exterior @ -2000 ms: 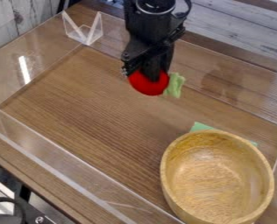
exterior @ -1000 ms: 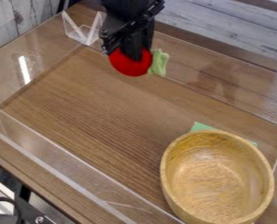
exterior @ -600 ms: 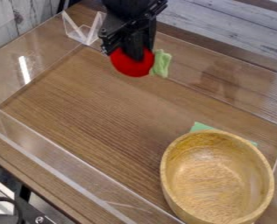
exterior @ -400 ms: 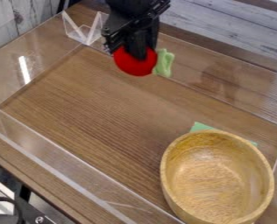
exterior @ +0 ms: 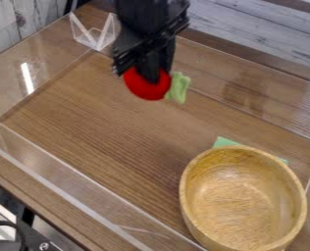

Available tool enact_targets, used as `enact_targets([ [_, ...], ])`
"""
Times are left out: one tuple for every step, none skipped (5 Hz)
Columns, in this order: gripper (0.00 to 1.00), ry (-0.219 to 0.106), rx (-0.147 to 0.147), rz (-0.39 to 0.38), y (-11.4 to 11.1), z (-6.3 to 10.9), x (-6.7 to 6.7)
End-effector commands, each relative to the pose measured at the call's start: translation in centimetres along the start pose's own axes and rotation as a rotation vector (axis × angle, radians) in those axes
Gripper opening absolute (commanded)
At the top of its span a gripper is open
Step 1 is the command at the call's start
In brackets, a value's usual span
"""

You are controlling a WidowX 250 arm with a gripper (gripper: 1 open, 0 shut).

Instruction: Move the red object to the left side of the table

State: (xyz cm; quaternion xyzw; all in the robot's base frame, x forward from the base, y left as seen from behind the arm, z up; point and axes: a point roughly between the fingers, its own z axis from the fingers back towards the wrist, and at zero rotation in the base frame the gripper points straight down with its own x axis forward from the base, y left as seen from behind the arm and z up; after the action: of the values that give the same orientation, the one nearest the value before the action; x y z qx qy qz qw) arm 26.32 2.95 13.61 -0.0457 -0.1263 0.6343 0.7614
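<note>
The red object point(exterior: 148, 85), a small round red toy fruit with a light-green leafy bit point(exterior: 179, 88) on its right, hangs just above the brown wood-grain table point(exterior: 105, 137) toward the back and a little left of the middle. My black gripper point(exterior: 146, 75) points down from above and is shut on the red object's top. The fingertips are partly hidden behind the fruit.
A round light wooden bowl point(exterior: 243, 203) stands at the front right, with a flat green cloth piece point(exterior: 230, 145) poking out behind it. Low clear acrylic walls point(exterior: 66, 206) edge the table. A small clear stand point(exterior: 91, 33) sits at the back left corner.
The gripper with the red object moved slightly left and back two seconds ago. In the last half second it dipped lower and slightly toward the front.
</note>
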Motion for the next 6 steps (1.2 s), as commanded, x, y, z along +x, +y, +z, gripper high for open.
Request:
enact_targets([
  [0.00, -0.063, -0.019, 0.036, 1.5, -0.6, 2.4],
  [0.00, -0.110, 0.003, 0.128, 2.8, -2.2, 4.3],
  [0.00, -0.137, 0.031, 0.230, 2.8, -3.6, 4.9],
  [0.00, -0.153, 0.043, 0.281, 3.0, -4.4, 6.7],
  [0.00, -0.165, 0.052, 0.328, 3.4, -5.0, 8.6],
  [0.00, -0.177, 0.064, 0.378, 3.3, -6.4, 10.3],
])
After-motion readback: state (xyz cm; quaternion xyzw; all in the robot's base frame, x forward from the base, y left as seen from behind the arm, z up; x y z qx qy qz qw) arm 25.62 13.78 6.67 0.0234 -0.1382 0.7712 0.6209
